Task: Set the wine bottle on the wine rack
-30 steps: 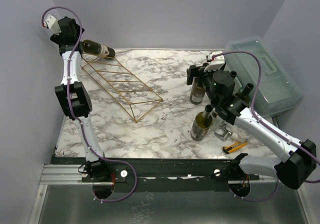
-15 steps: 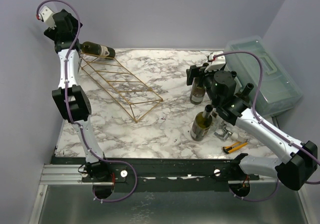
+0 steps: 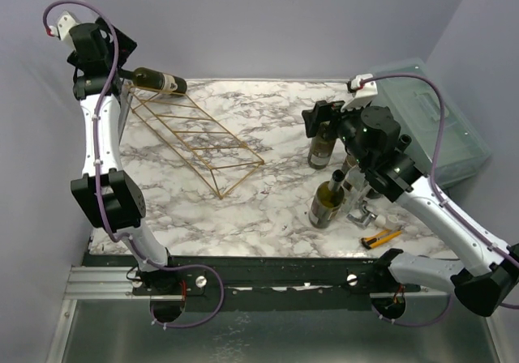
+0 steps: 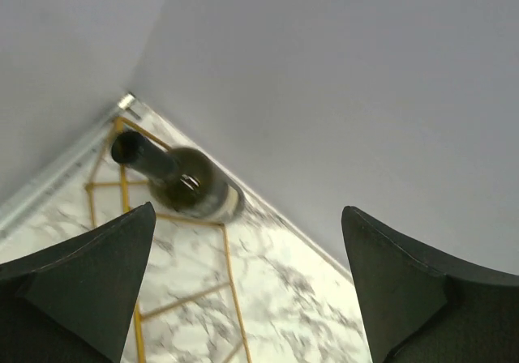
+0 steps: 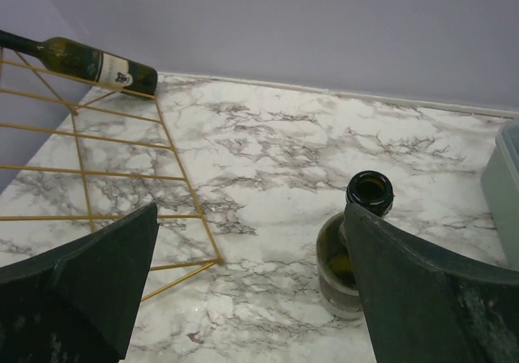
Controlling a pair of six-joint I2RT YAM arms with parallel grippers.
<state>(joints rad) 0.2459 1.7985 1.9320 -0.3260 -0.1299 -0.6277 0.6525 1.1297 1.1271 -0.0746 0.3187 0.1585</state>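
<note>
A dark green wine bottle [image 3: 159, 79] with a pale label lies on its side across the far top end of the gold wire wine rack [image 3: 197, 139]. In the left wrist view the bottle [image 4: 177, 182] rests neck-first on the rack [image 4: 123, 191], apart from the fingers. My left gripper [image 3: 116, 55] [image 4: 247, 217] hangs open and empty, up and to the left of the bottle's neck. My right gripper [image 3: 322, 118] [image 5: 251, 209] is open above an upright, uncorked bottle [image 3: 320, 148] [image 5: 369, 194], whose neck sits at the right finger's inner edge. The racked bottle [image 5: 81, 60] and the rack [image 5: 122, 136] also show there.
A second upright bottle [image 3: 328, 203] stands in front of the right arm. A translucent lidded plastic box [image 3: 442, 128] [image 5: 507, 177] fills the right back corner. A small metal clamp [image 3: 363, 214] and a yellow utility knife [image 3: 381, 236] lie near the front right edge.
My left gripper has opened wider and drawn up and left, away from the bottle lying on the rack. The right wrist has shifted slightly up over the upright bottle.
</note>
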